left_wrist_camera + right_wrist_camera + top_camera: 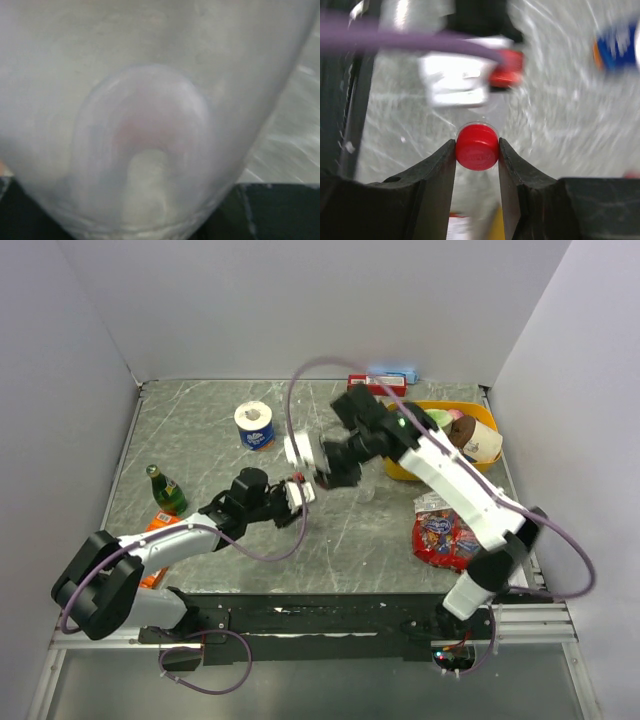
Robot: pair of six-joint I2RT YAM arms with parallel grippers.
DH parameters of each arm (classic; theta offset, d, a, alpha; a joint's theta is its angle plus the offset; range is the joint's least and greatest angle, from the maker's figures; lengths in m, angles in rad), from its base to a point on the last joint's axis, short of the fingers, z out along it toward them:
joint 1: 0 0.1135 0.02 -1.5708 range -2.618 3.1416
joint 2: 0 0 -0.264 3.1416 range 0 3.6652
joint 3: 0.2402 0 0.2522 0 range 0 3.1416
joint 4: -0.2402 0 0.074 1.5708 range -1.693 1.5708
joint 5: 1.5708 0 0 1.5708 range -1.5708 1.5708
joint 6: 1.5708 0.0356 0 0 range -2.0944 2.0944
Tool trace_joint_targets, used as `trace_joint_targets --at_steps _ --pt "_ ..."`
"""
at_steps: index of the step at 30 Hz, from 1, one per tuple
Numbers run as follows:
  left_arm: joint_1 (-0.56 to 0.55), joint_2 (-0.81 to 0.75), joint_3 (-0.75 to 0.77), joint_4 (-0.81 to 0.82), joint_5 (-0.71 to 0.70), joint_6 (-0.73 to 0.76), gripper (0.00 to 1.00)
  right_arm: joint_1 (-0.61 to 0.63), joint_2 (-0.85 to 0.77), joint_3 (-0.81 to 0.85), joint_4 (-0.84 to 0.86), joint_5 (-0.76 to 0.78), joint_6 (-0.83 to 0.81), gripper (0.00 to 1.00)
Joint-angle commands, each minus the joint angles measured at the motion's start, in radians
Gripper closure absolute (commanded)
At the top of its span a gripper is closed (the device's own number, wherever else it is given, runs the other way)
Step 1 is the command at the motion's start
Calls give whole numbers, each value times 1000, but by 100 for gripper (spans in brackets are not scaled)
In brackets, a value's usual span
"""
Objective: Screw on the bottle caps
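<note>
1. Arms are facing each other over the middle of the grey marbled table (200,450). The left arm is lying low from its base at the near left corner, angled forward and to the right, with the left gripper (298,491) pointing toward the centre.
2. The right arm is standing up from the near right corner and bending at the elbow beside the yellow plastic bin (488,420). The right gripper (477,145) is pointing back to the left, and the two heads are sitting just beside each other.
3. The right gripper's black fingers (437,172) are pinching the small round red plastic screw cap (477,147), one finger pressing on each side. The cap is sitting against a clear round rim just behind it.
4. The small clear plastic bottle (150,125) is filling the left wrist view, blurred and very close. The left fingers are closed on it.
5. Around the arms:
   - A white paper roll with a blue wrapper (255,425) is standing toward the far left.
   - A green glass bottle (166,490) is standing and an orange packet (160,525) is lying beside the left arm.
   - A red snack bag (445,537) is lying under the right arm.
   - A purple cable (300,380) is looping over the grippers — in the right wrist view it is crossing the top of the frame.
</note>
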Motion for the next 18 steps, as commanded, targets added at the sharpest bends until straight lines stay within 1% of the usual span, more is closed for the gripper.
trace_joint_targets --at_steps 1,2,3,4,6,7,9,10,12,13,14,16,17,18 --pt "-67 6 74 334 -599 -276 99 -57 220 266 40 -49 722 100" --pt "-70 29 99 307 -653 -284 99 -95 256 290 14 -57 820 100" --pt "-78 55 127 281 -690 -292 99 -111 280 285 22 -81 985 100" --pt "-78 113 188 246 -765 -307 99 -105 265 223 39 -54 998 100" --pt "-78 168 242 154 -812 -358 99 -88 280 216 29 -96 1016 100" --pt "-80 202 268 138 -827 -369 99 -82 282 218 24 -107 1016 100" --pt "-77 209 264 147 -843 -387 99 -90 291 227 29 -98 1013 100" --pt "-77 196 242 153 -835 -386 99 -97 293 257 27 -92 1013 100" --pt "-77 179 221 143 -807 -375 99 -122 297 308 24 -34 1004 100" --pt "-77 157 195 136 -789 -369 99 -169 299 389 23 -44 992 86" --pt "-72 140 176 129 -716 -340 99 -194 303 441 4 -108 973 72" --pt "-57 79 106 118 -630 -310 99 -272 296 553 -4 -191 892 50" --pt "-48 58 86 106 -566 -280 99 -300 282 563 15 -248 874 45" --pt "-28 40 69 81 -428 -261 99 -323 237 558 35 -343 833 42"
